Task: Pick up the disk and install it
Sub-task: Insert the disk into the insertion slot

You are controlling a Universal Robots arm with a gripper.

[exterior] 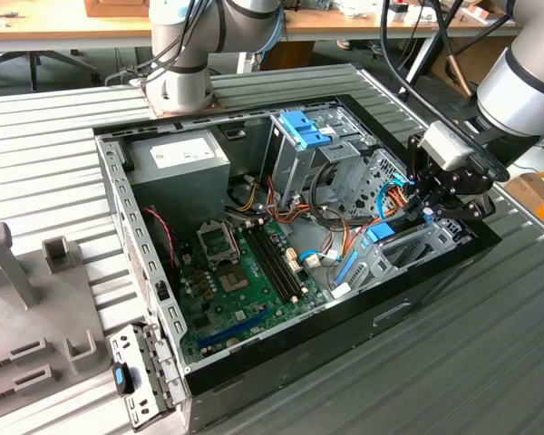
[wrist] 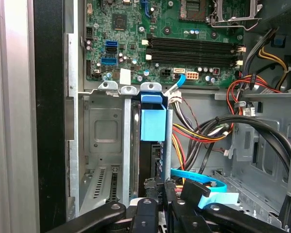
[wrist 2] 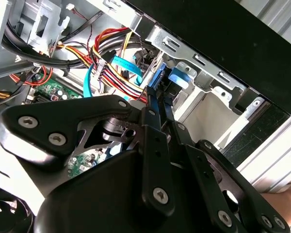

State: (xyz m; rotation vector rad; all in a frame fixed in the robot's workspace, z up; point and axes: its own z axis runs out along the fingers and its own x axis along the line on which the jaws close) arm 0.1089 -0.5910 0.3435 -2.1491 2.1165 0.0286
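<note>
Closest to me, the claw (wrist 2: 159, 106) has its fingers (wrist 2: 154, 131) drawn in narrow, and I read them as pinched on the near edge of the disk (wrist: 146, 160). The disk stands on edge straight ahead of the fingertips, partly down in the grey metal bay (wrist: 104, 131). In the first wrist view its blue end tab (wrist: 153, 124) sits at the far end of the slot, just short of the bay's lip.

The step in hand, as I judge it, is seating the drive. To do that well I would keep the wrist square to the slot, so the blue rails run along the bay walls and do not cock. I would push slowly and along the slot's own line.

Just to one side of the claw, a blue flat cable (wrist: 203, 187) and a red and yellow wire bundle (wrist: 194, 133) crowd the bay. I would watch that neither gets dragged in or snagged on a finger.

Beyond the bay lies the motherboard (wrist: 184, 48), well apart from the grip.
</note>
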